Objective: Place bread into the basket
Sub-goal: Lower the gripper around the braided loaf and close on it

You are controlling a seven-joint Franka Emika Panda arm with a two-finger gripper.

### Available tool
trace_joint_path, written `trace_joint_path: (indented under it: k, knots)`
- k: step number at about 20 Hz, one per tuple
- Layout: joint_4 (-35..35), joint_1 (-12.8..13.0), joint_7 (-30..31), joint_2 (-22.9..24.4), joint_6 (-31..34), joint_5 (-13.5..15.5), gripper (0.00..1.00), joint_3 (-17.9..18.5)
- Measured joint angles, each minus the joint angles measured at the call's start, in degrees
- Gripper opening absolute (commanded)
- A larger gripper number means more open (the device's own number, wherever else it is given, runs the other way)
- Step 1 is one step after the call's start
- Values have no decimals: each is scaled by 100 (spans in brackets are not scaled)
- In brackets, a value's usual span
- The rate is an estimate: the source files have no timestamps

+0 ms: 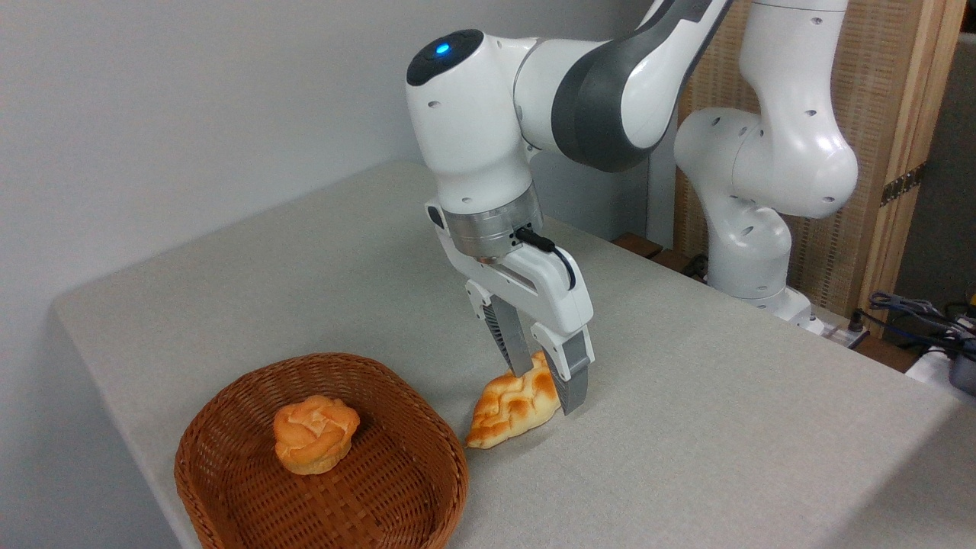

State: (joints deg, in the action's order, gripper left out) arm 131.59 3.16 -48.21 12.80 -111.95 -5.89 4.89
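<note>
We see a white robot arm reaching down over a grey cloth-covered table [686, 427]. Its two-finger gripper [545, 387] straddles the far end of a long braided loaf of bread [512, 408], pale gold with orange-brown plaits. One finger stands on each side of the loaf, close against it, but we cannot tell whether they are pressing yet — the loaf lies on the table.

The loaf's near pointed tip lies just beside the right rim of a shallow brown woven wicker basket [229, 404], not inside it. A small round orange-brown swirled bun [316, 433] already sits in the middle of the basket.

In our judgement, the hold would be off-centre, toward one end. If lifted this way, the free end could sag or swing and the loaf could slip out. A low carry could also catch that drooping tip on the thick rim, or set the loaf down on the bun.

The basket sits near the table's left edge. Open tabletop lies behind and to the right, and the way up is free.
</note>
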Motion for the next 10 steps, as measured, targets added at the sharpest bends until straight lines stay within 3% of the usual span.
trace_joint_path:
  k: [10]
  knots:
    - [-215, -7, 4, 5, -25, 282, 100, 4]
